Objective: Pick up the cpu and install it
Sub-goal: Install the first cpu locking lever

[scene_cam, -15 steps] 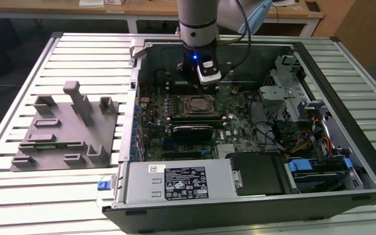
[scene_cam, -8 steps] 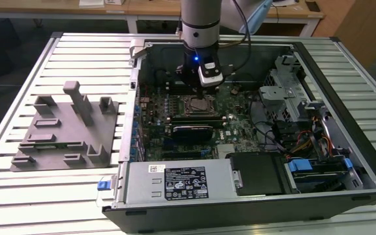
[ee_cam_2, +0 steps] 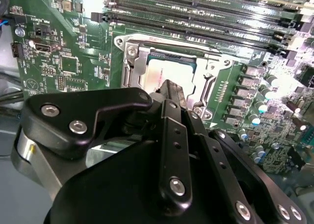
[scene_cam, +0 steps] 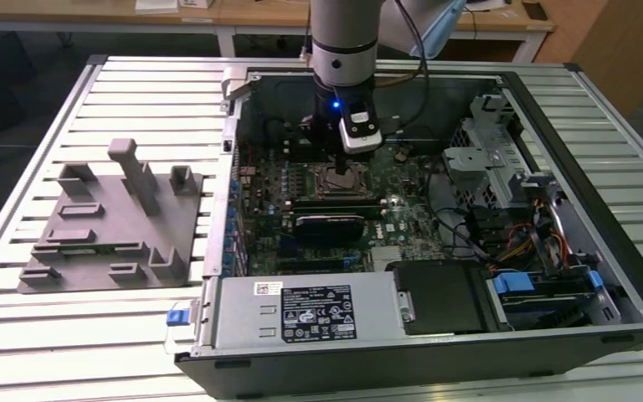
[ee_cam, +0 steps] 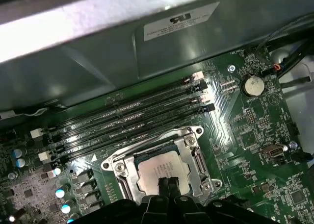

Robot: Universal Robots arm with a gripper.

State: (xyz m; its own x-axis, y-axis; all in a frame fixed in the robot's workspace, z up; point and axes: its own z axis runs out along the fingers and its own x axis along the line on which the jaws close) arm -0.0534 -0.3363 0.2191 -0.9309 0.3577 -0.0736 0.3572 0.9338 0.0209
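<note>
- Exterior view: the arm reaches down into the open computer case (scene_cam: 434, 352) on the slatted worktop (scene_cam: 98, 335). The pincer (scene_cam: 348, 174) hangs low over the socket frame (scene_cam: 338, 180) near the middle of the green board (scene_cam: 411, 218). A grey fixture (scene_cam: 110, 222) lies well apart, toward the exterior view's left, outside the case.
- Second wrist view: the cpu (ee_cam_2: 164, 72), a pale silver square, lies flat inside the socket frame (ee_cam_2: 130, 57), whose lid lies down flat around it. The pincer (ee_cam_2: 169, 89) is directly above the chip's near edge, its tips drawn together into one narrow point. Whether that point touches the chip I cannot tell.
- First wrist view: the cpu (ee_cam: 162, 172) sits square in the socket frame (ee_cam: 194, 150), edges parallel to the frame, beside the memory slots (ee_cam: 127, 123). The pincer (ee_cam: 167, 185) comes in over the chip's middle, clenched on nothing, so the chip lies straight below it and appears already seated.
</note>
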